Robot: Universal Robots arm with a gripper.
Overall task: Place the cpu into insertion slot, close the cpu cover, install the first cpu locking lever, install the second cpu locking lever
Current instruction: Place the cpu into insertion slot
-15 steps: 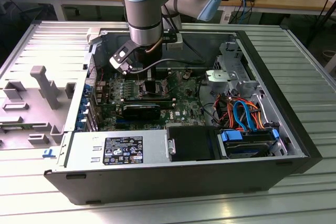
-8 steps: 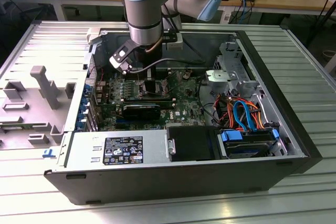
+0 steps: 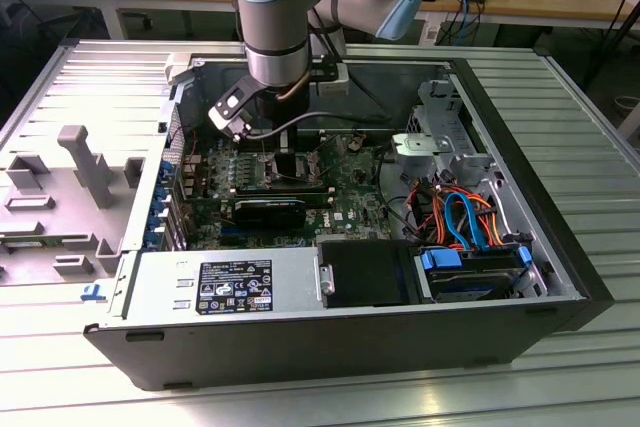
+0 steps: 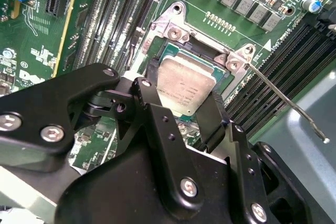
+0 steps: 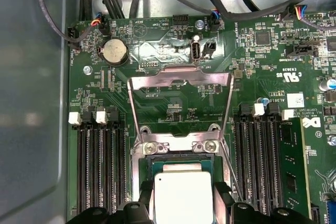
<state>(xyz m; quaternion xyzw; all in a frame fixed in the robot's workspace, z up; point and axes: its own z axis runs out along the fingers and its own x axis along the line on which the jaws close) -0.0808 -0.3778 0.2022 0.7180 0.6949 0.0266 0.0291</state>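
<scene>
Standing by the ribbed metal tabletop [image 3: 585,117], I see an open computer case [image 3: 300,362] lying on its side, with the arm [image 3: 275,17] reaching down into it. The exterior view takes in the whole machine. A power supply [image 3: 220,287] carries a black sticker [image 3: 236,287] crowded with white print and marks. Orange and blue cables [image 3: 455,212] run beside the drive cage, and a grey plastic shroud [image 3: 75,172] lies on the tabletop at the exterior view's left.

In the second wrist view the hand [image 4: 181,95] is part open around the cpu [image 4: 184,85], with a black finger [image 4: 152,108] beside each of two opposite edges. The cpu lies flat within the insertion slot [image 4: 176,34], green substrate showing round its silver top. Faint etched lettering crosses that top, too pale for me to make out. A thin wire locking lever [image 4: 294,109] sticks out free over the memory slots [image 4: 283,56].

The first wrist view gives the cpu cover [image 5: 181,80], swung up and open away from the slot, its square window framing bare board. The green motherboard [image 5: 173,111] is peppered with white printed legends. It also carries a small white label [image 5: 295,99] and a coin cell battery [image 5: 114,52].
</scene>
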